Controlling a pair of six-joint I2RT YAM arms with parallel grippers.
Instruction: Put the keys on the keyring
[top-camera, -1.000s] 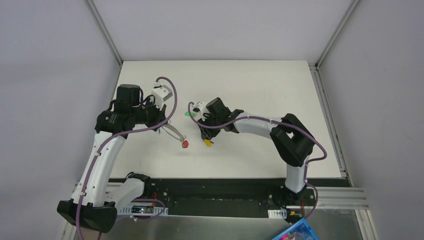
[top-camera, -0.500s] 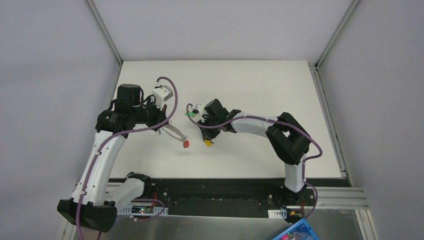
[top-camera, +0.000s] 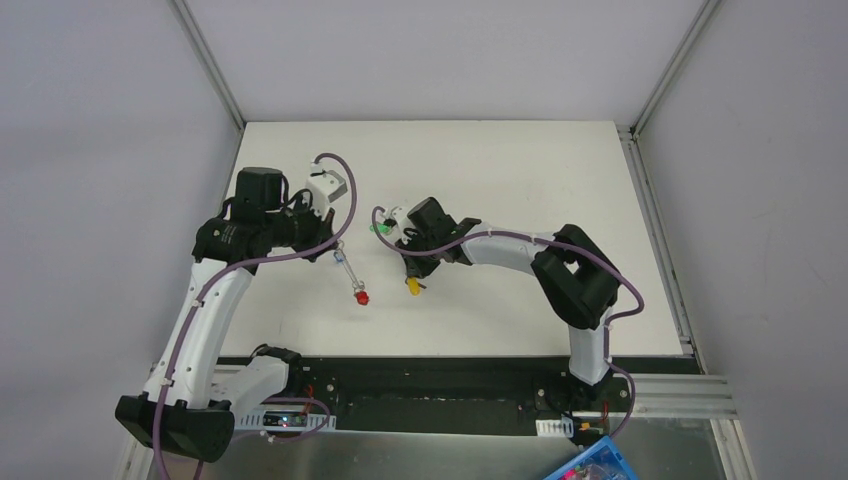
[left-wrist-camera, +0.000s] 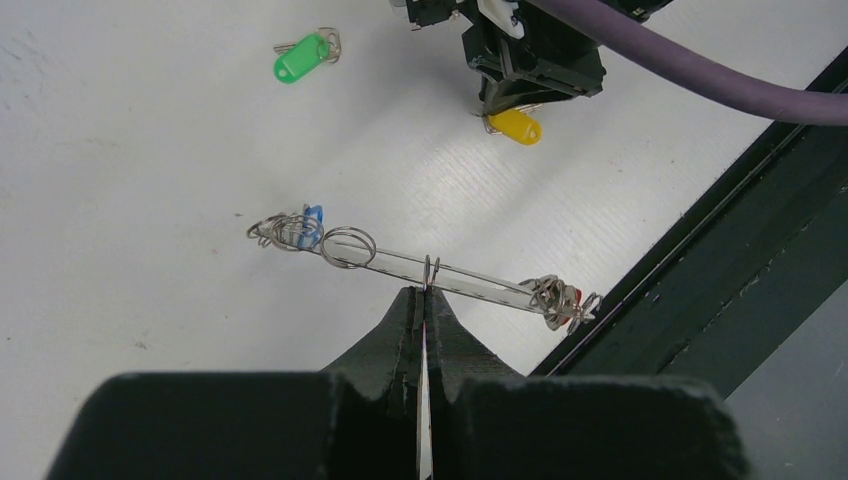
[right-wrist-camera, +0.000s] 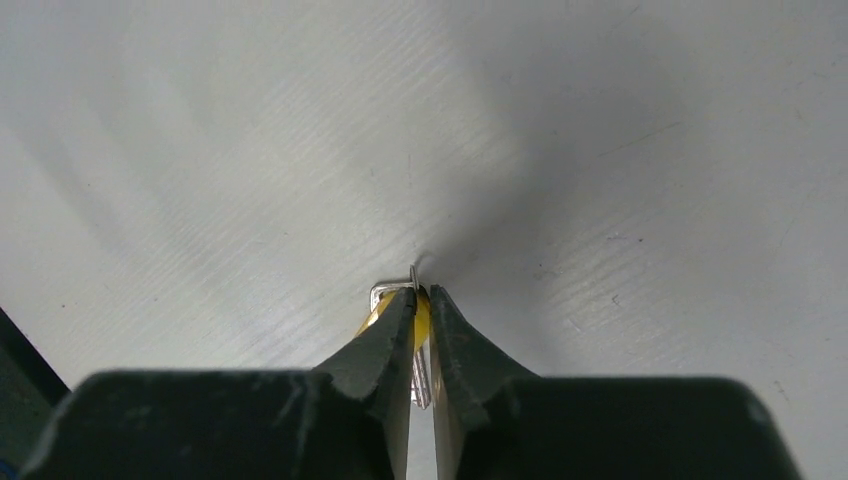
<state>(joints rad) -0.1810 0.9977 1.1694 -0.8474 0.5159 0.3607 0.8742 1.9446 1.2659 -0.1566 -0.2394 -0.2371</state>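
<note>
View from the rig, both arms over the white table (top-camera: 500, 170)

Left side: the left gripper (left-wrist-camera: 422, 296) has its fingers pressed together, and the tips pinch a small wire loop at the middle of the keyring (left-wrist-camera: 470, 279), a thin clear bar with wire rings along it. In the left wrist view the bar runs crosswise just beyond the fingertips. The blue key (left-wrist-camera: 313, 214) sits among the coils at its left end and the red key (left-wrist-camera: 571, 297) among the coils at its right end. From above, the red end points toward the arm bases and the blue end lies close to the gripper. I cannot tell whether either end touches the table.

Right side: the right gripper (right-wrist-camera: 420, 298) points down at the table, its fingers nearly together and pinching the yellow key (right-wrist-camera: 423, 318). The yellow head shows between the tips, with a bit of metal just ahead of them. This key is near the keyring but apart from it.

The green key (left-wrist-camera: 300, 58) lies loose on the table with its own small ring, beyond the keyring and beside the right arm's wrist, held by neither gripper
</note>
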